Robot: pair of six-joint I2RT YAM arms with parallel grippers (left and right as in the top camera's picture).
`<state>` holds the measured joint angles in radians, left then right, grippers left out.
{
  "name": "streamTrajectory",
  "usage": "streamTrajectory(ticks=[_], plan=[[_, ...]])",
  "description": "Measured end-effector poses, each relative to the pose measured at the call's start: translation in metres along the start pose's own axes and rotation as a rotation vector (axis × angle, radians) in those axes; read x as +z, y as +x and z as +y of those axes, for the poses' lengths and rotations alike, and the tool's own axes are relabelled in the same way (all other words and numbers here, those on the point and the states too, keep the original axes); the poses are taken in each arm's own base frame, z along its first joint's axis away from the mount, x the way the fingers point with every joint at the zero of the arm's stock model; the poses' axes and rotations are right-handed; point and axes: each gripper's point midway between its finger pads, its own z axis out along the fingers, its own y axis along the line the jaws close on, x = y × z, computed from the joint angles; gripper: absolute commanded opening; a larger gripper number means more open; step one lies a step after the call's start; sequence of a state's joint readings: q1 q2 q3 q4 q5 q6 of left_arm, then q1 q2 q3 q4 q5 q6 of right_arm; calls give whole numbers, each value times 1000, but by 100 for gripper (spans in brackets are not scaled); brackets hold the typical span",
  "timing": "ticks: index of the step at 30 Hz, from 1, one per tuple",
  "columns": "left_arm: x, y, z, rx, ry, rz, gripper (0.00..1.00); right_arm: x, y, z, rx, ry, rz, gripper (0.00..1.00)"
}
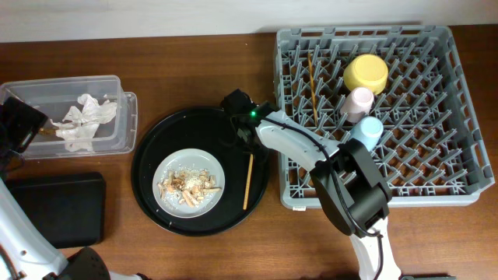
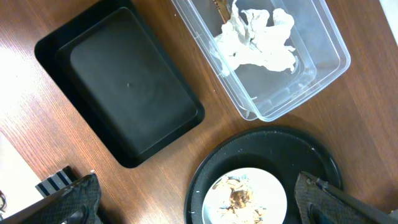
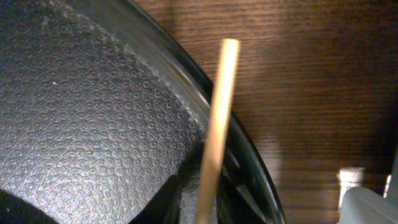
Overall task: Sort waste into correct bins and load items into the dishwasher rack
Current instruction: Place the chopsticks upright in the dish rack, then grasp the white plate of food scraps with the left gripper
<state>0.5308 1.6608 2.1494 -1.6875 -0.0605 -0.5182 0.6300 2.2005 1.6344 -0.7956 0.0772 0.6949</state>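
The grey dishwasher rack holds the yellow bowl, the pink cup, the light-blue cup and one chopstick. The grey-white plate with beige food scraps sits on the round black tray. My right gripper is low at that tray's upper right rim. In the right wrist view it looks shut on the other chopstick, which also shows overhead. My left gripper is open and empty. The clear box holds white tissue and a brown wrapper.
The flat black rectangular tray lies at the front left, below the clear box, and also shows in the left wrist view. The large round black tray sits between the bins and the rack. A narrow strip of wood table separates tray and rack.
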Motion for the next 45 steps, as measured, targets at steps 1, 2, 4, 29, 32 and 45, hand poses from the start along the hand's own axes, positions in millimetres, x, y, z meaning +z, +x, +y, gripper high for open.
streamTrajectory(ticks=[1,2,4,29,32,45], plan=[[0,0,0,0,0,0,99,0,0,0,-1,-2,2,4],[0,0,0,0,0,0,99,0,2,3,10,-15,11,4],[0,0,0,0,0,0,99,-1,7,8,9,-48,43,4],[0,0,0,0,-1,0,99,-139,-136,-157,-113,-42,-93,100],[0,0,0,0,0,-1,99,-172,-124,-159,-63,-36,-56,98],[0,0,0,0,0,0,99,-431,-70,-379,390,260,-547,98]])
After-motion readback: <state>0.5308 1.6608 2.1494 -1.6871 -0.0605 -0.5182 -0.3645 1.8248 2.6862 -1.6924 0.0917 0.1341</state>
